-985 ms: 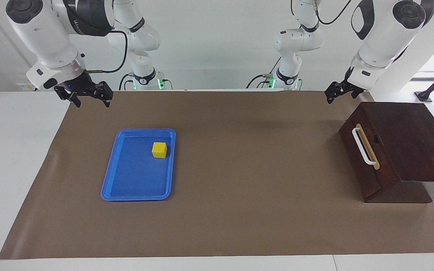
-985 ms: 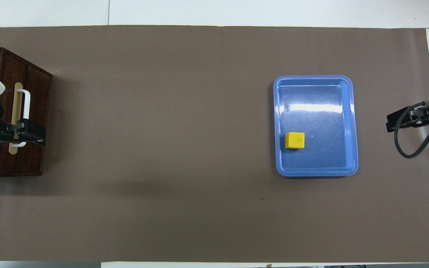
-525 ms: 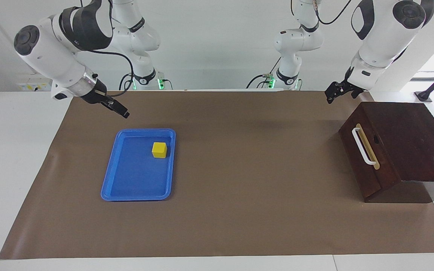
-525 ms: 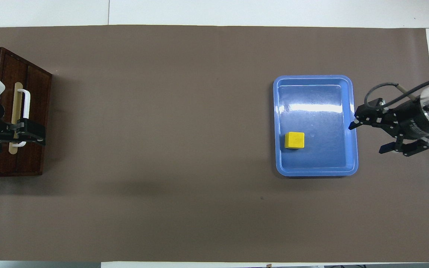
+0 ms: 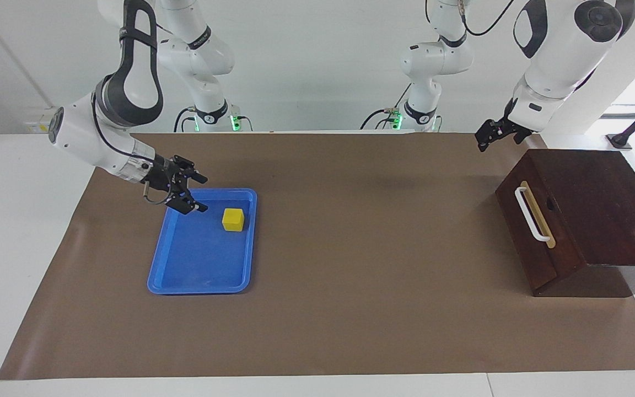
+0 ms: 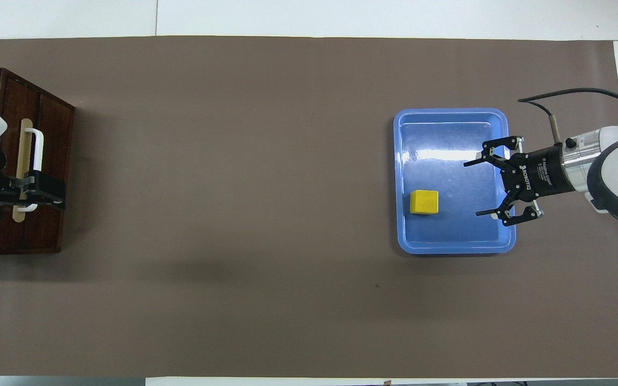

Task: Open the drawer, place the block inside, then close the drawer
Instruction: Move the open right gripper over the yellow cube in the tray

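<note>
A small yellow block (image 5: 233, 219), likely light and rigid, sits in a blue tray (image 5: 157, 264); the right gripper (image 5: 200, 193), jaws spread, could pinch its flat sides.

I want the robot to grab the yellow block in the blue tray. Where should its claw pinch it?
Probably from above, pinching two opposite flat sides of the block. It sits square in the blue tray, clear of the walls, and the open right claw is beside it.

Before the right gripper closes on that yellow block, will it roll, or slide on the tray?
The yellow block is a flat-faced cube, so it probably won't roll. The blue tray looks glossy, so a nudge may slide it. Right gripper is open, likely wide enough.
</note>
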`<state>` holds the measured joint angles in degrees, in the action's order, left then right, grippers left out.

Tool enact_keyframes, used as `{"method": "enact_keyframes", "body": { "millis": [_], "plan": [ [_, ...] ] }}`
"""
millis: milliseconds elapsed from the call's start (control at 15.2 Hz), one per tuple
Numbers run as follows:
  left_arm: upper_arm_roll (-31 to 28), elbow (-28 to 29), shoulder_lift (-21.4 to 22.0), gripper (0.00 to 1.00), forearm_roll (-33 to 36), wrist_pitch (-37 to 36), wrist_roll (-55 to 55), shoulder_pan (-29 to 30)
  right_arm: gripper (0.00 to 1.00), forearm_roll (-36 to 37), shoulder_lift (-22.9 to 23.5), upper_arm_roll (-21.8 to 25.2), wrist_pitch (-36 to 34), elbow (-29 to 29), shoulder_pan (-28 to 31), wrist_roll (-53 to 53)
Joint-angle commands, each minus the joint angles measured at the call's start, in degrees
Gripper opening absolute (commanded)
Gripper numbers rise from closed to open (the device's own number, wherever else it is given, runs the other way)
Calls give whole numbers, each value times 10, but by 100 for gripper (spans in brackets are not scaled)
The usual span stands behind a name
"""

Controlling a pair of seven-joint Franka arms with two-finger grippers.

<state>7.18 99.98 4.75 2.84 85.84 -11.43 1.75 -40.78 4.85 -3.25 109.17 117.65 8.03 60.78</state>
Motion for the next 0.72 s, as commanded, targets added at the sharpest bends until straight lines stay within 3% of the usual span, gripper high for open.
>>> {"method": "enact_keyframes", "body": {
  "millis": [0,394,656],
  "plan": [
    [0,8,13,100,-9,7,2,4,100,-49,23,-6,23,19,9,21],
    [0,8,12,100,-9,7,2,4,100,-82,82,-7,35,16,4,-16],
    [0,8,13,100,-9,7,2,4,100,-101,91,-7,47,21,-3,-27]
  ]
}}
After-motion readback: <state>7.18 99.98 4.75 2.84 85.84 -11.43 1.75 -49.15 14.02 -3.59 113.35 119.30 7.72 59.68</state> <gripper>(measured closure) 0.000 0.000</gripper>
